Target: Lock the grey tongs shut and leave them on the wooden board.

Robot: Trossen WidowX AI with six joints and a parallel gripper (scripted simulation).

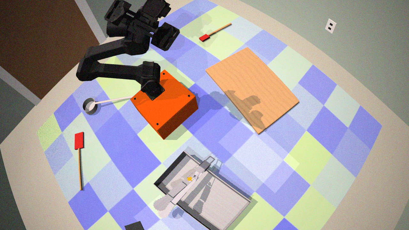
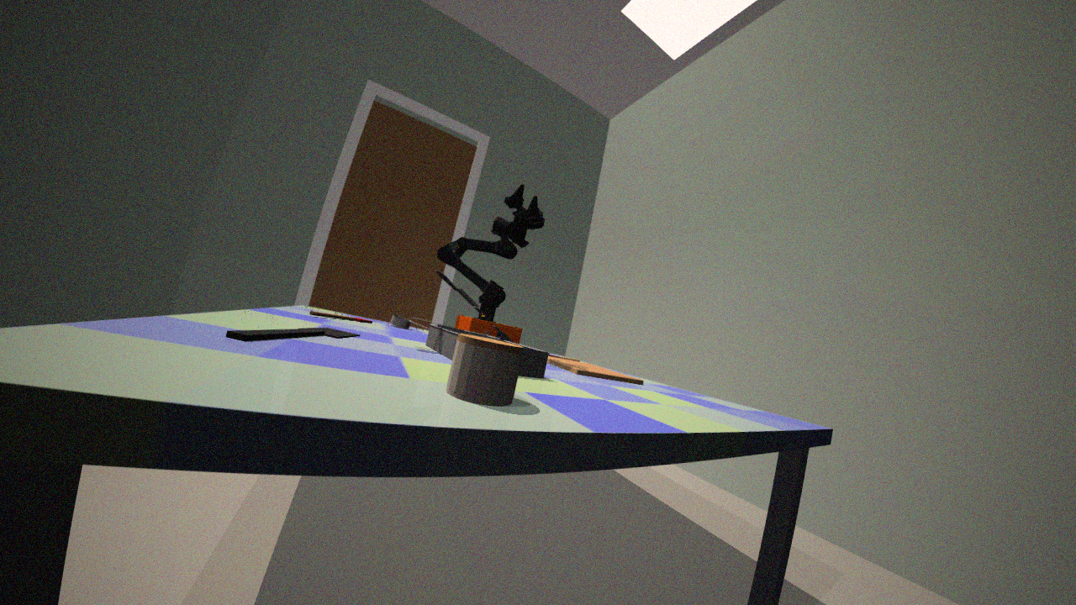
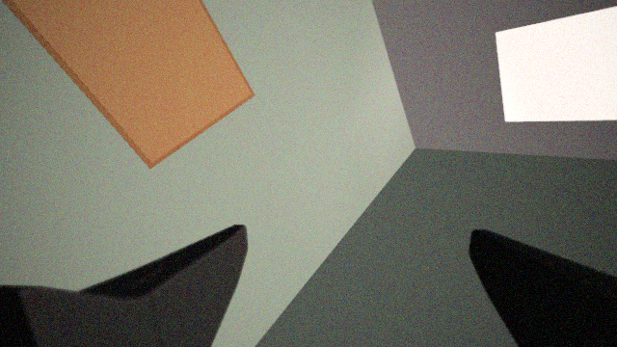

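Observation:
The grey tongs [image 1: 188,187] lie open across the roasting tin [image 1: 170,168] [image 2: 535,364]. Their looped hinge end hangs over the tin's upper edge and their scalloped tips over its lower-left side in the top view. In the exterior view a thin dark arm, seemingly theirs, slants up to the left. The wooden board [image 1: 251,74] [image 2: 594,369] lies flat on the table, apart from the tin, with nothing on it. My gripper [image 1: 141,24] [image 2: 528,193] [image 3: 355,238] is open and empty. It is raised high, pointing upward, far from the tongs.
The arm stands on an orange block [image 1: 171,100] [image 2: 488,328]. A ladle [image 1: 90,106] lies beside it. Red-headed spatulas [image 1: 79,140] [image 1: 204,37] lie left and at the back. A grey cylinder [image 2: 482,376] and a dark flat object [image 2: 274,333] stand nearer the exterior camera.

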